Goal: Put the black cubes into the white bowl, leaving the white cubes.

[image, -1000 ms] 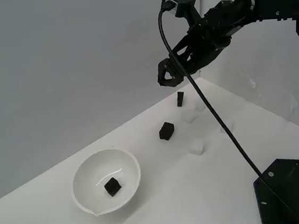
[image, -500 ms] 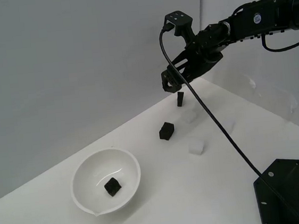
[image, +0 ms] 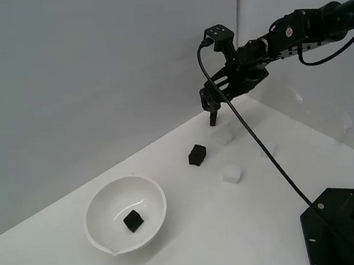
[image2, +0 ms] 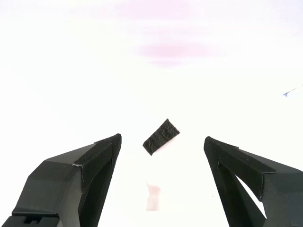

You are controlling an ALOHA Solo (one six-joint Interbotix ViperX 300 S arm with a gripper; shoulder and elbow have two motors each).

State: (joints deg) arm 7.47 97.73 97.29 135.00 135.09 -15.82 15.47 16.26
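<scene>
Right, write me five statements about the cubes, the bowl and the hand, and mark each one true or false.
1. One black cube lies inside the white bowl. True.
2. The hand is shut on a cube. False: in the wrist view its fingers stand wide apart, with nothing between them.
3. The hand hovers over the far black cube, near the back wall. True.
4. All the black cubes are in the bowl. False: two are on the table, the far one and the middle black cube.
5. A white cube sits in the bowl. False: it is on the table.
</scene>
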